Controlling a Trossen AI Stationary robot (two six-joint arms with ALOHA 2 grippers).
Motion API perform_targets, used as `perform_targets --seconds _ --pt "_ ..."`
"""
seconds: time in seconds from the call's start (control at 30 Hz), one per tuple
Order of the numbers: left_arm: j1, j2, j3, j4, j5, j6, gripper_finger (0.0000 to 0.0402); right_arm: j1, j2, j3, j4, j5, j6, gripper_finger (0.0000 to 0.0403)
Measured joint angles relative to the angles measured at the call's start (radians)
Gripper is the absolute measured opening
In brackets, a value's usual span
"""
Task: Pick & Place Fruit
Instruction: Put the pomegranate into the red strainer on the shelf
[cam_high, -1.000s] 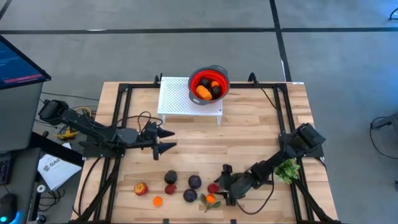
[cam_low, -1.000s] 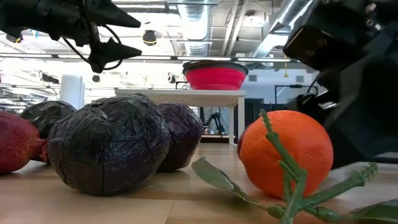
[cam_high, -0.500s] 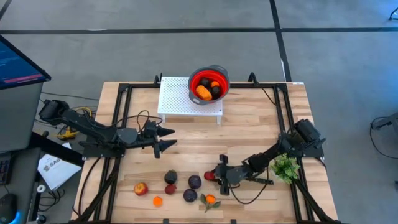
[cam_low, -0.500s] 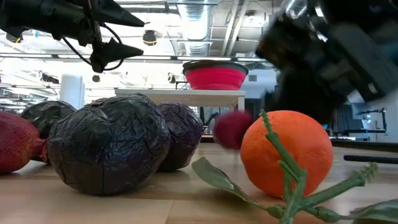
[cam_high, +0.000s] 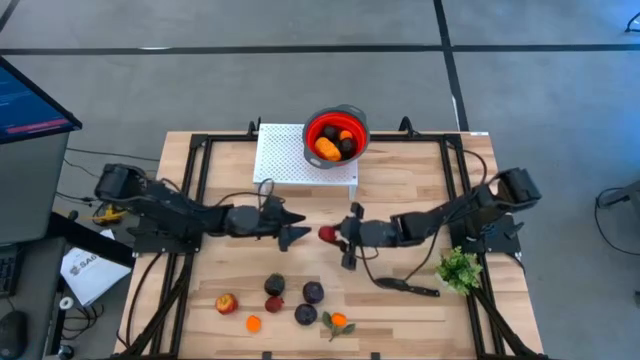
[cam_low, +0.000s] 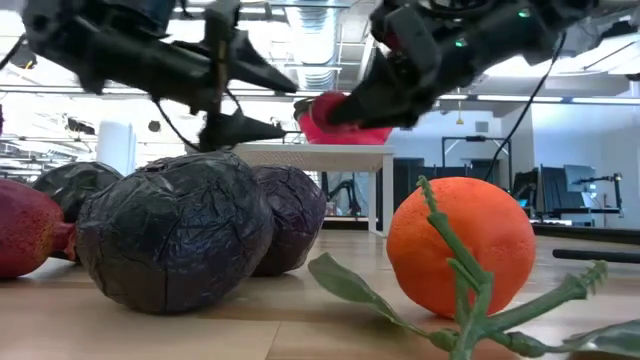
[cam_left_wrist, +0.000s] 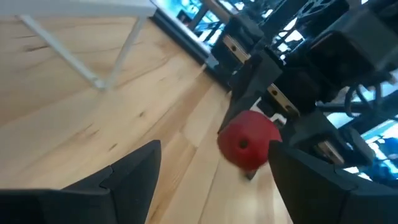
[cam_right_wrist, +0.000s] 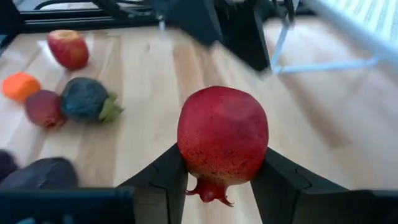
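A red fruit (cam_right_wrist: 222, 140) with a small crown hangs above the middle of the table, and my right gripper (cam_high: 335, 236) is shut on it. Just to its left my left gripper (cam_high: 298, 227) stands open, its fingers pointing at that fruit (cam_left_wrist: 249, 140) without touching it. Several fruit lie near the front edge: a red-yellow one (cam_high: 227, 303), a small orange one (cam_high: 253, 323), dark purple ones (cam_high: 313, 292) and an orange with green leaves (cam_high: 338, 321). A red bowl (cam_high: 357, 125) holding fruit stands on a white rack (cam_high: 290, 155) at the far side. My right gripper pinches the red fruit by its two opposite sides (cam_right_wrist: 186, 155) between its two fingers (cam_right_wrist: 165, 180). The fingers come from the table's right, slanting a little down. The fruit is lifted clear of the table.
A black knife (cam_high: 405, 286) and a green leafy bunch (cam_high: 460, 268) lie at the right, in front of my right arm. A black frame (cam_high: 190, 160) runs along the table's sides, with cables beside the left arm. Bare wood lies between the rack and the fruit.
My right gripper has taken hold of the red fruit among the others near the front edge, lifted it clear and carried it up and toward the far left, to the table's middle. My left gripper has moved right and slightly down toward it, staying open.
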Motion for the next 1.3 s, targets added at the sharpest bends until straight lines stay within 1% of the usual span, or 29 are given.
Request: perform_targets --seconds 0.1,0.2,0.37,0.47,0.57,0.7,0.83,1.17,1.23,1.3 --pt "0.055 0.055 0.022 0.065 0.099 -0.001 0.0294 -0.022 0.001 0.028 -0.016 0.000 -0.042 0.0142" --pt "0.106 0.077 0.040 0.070 0.172 -0.002 0.0309 -0.049 0.002 0.034 -0.034 0.001 -0.045 0.0149" --pt "0.158 0.095 0.066 0.071 0.198 0.000 0.0332 -0.088 0.001 0.034 -0.029 0.002 -0.046 0.0151" --pt "0.179 0.095 0.079 0.071 0.237 0.001 0.0336 -0.103 0.001 0.036 -0.029 0.001 -0.046 0.0149" --pt "0.189 0.096 0.080 0.064 0.249 0.002 0.0335 -0.114 0.001 0.036 -0.015 0.001 -0.067 0.0150" --pt "0.190 0.116 0.081 0.078 0.248 0.001 0.0323 -0.126 0.002 0.036 -0.010 0.000 -0.072 0.0152" --pt "0.190 0.122 0.081 0.086 0.247 0.000 0.0303 -0.126 0.003 0.035 -0.010 0.000 -0.072 0.0151" --pt "0.189 0.123 0.080 0.117 0.247 -0.018 0.0233 -0.126 0.002 0.035 0.006 0.000 -0.071 0.0167" --pt "0.189 0.123 0.080 0.117 0.246 -0.024 0.0231 -0.128 0.002 0.035 0.007 0.002 -0.071 0.0165" --pt "0.189 0.123 0.080 0.116 0.244 -0.026 0.0239 -0.133 0.002 0.035 0.008 0.002 -0.071 0.0161"
